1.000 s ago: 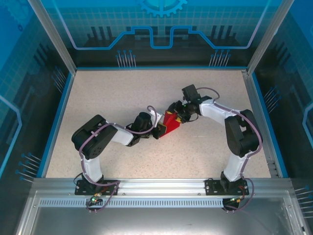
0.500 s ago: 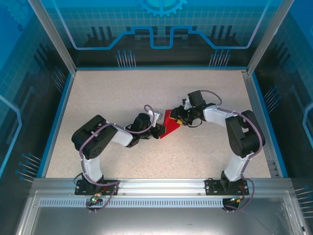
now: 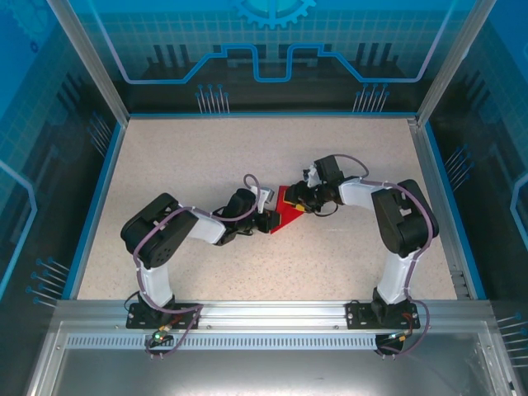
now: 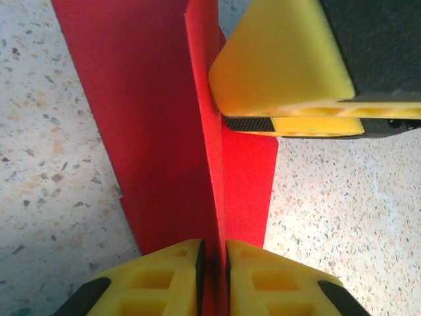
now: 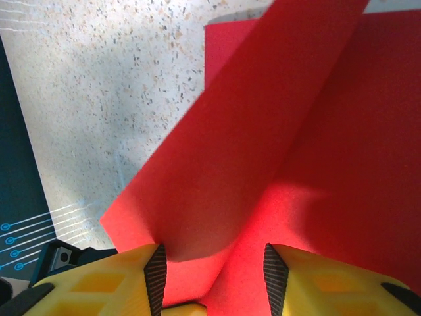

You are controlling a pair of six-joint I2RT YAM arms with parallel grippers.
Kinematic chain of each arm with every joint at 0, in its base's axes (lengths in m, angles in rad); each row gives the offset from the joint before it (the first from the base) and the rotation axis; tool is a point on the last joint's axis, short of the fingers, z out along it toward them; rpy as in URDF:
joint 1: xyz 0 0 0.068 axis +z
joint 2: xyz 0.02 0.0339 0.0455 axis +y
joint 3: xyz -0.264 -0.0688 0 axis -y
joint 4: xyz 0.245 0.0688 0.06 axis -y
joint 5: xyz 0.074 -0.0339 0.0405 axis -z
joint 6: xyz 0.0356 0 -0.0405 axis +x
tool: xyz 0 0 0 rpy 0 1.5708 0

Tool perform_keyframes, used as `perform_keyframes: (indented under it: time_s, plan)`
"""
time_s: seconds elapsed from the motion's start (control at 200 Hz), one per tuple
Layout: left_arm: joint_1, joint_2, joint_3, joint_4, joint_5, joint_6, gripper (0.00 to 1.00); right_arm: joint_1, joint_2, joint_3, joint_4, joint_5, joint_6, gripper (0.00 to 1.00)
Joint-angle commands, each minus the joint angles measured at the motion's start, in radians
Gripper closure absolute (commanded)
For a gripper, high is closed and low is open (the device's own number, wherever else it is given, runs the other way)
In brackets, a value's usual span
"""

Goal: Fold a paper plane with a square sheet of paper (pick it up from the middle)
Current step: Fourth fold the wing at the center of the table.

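Note:
The square sheet of paper (image 3: 286,216), bright red and folded into a narrow wedge, lies at the middle of the table between both arms. My left gripper (image 3: 269,221) reaches it from the left. In the left wrist view the upright centre ridge of the paper (image 4: 164,131) runs between my left gripper's (image 4: 214,266) yellow fingers, which are shut on it. My right gripper (image 3: 304,200) comes in from the right, and one of its yellow fingers (image 4: 283,59) presses against the ridge. In the right wrist view my right gripper (image 5: 210,270) stands open around a raised flap of the paper (image 5: 296,131).
The speckled beige table (image 3: 206,157) is bordered by a blue rim (image 3: 99,198) and metal posts (image 3: 87,58). An aluminium rail (image 3: 264,313) with the arm bases runs along the near edge.
My right gripper has dropped down, its jaws narrowing. The paper now lies lower and flatter. My left arm has barely moved.

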Motion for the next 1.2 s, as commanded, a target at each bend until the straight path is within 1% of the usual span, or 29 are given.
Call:
perform_keyframes:
  time_s: [0.0,0.1,0.455,0.69,0.875,0.92,1.025,1.06,1.105,1.195]
  plan:
    - [0.007,-0.023,0.031,-0.058,0.035,-0.051,0.80,-0.018,0.026,0.015,-0.017,-0.013,-0.024,0.54]
    - [0.011,-0.044,0.027,-0.070,0.043,-0.085,0.76,-0.022,0.033,0.013,-0.018,-0.004,-0.022,0.53]
    - [0.015,-0.098,0.010,-0.156,0.048,-0.111,0.73,-0.033,0.044,0.007,-0.025,0.000,-0.018,0.53]
    - [0.013,-0.088,0.007,-0.192,0.080,-0.114,0.78,-0.032,0.050,0.007,-0.026,-0.002,-0.017,0.53]
    - [0.012,-0.076,0.005,-0.189,0.120,-0.115,0.89,-0.032,0.056,0.010,-0.038,0.010,-0.020,0.53]
    - [0.012,-0.069,0.007,-0.194,0.120,-0.119,0.90,-0.032,0.059,0.011,-0.039,0.011,-0.019,0.53]
    - [0.014,-0.067,0.007,-0.197,0.103,-0.123,0.86,-0.032,0.060,0.011,-0.043,0.012,-0.018,0.53]
    - [0.014,-0.070,0.014,-0.206,0.101,-0.122,0.82,-0.032,0.062,0.014,-0.046,0.011,-0.019,0.53]
    - [0.013,-0.073,0.026,-0.225,0.093,-0.126,0.75,-0.032,0.064,0.017,-0.051,0.009,-0.022,0.53]
    - [0.014,-0.084,0.047,-0.251,0.072,-0.149,0.71,-0.030,0.062,0.017,-0.056,0.010,-0.026,0.53]
